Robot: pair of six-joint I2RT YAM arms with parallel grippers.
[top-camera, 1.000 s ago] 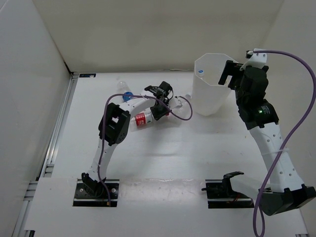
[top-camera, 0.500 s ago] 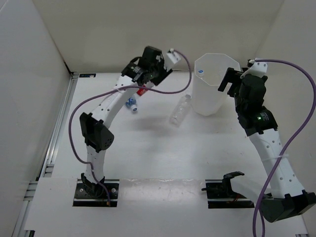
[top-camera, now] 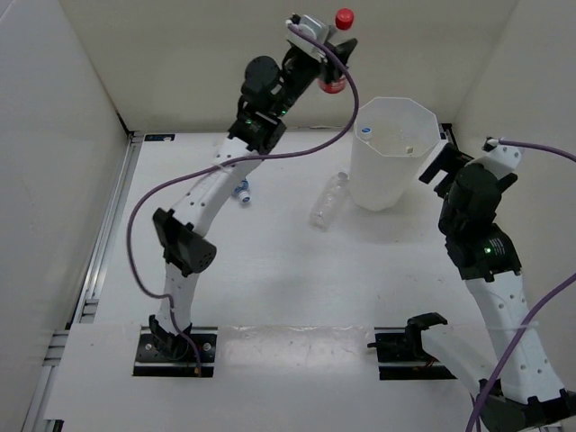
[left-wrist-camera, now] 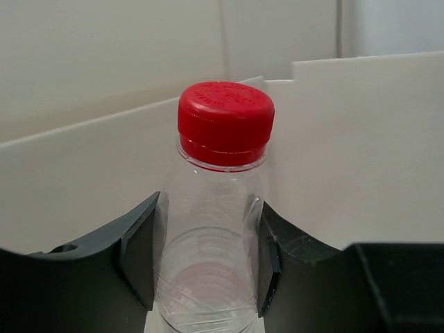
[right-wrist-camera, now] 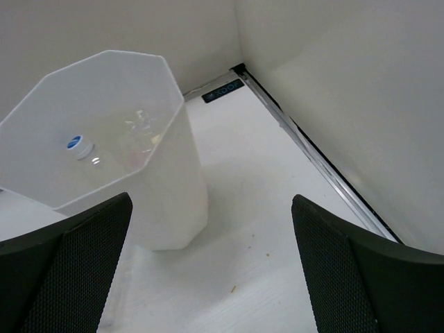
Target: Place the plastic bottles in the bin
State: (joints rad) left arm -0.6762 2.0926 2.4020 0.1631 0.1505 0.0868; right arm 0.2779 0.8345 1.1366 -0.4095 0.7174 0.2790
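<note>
My left gripper (top-camera: 329,56) is shut on the clear bottle with the red cap (top-camera: 343,18) and red label. It holds the bottle upright, high up and to the left of the bin (top-camera: 396,193). In the left wrist view the bottle (left-wrist-camera: 223,125) sits between both fingers (left-wrist-camera: 142,253). My right gripper (top-camera: 443,164) is open and empty, just right of the bin. The bin (right-wrist-camera: 163,201) holds a clear bottle with a blue cap (right-wrist-camera: 78,145). An unlabelled bottle (top-camera: 328,200) lies on the table left of the bin. A bottle with blue on it (top-camera: 241,190) lies partly under my left arm.
White walls close the table at the back and both sides. A metal rail (top-camera: 106,236) runs along the left edge, and another (right-wrist-camera: 316,163) shows along the right edge in the right wrist view. The arm bases (top-camera: 175,346) sit at the near edge.
My left arm has lifted the red-capped bottle from the table up and right, near the bin. My right gripper has pulled back from the bin's rim, down and to the right.
</note>
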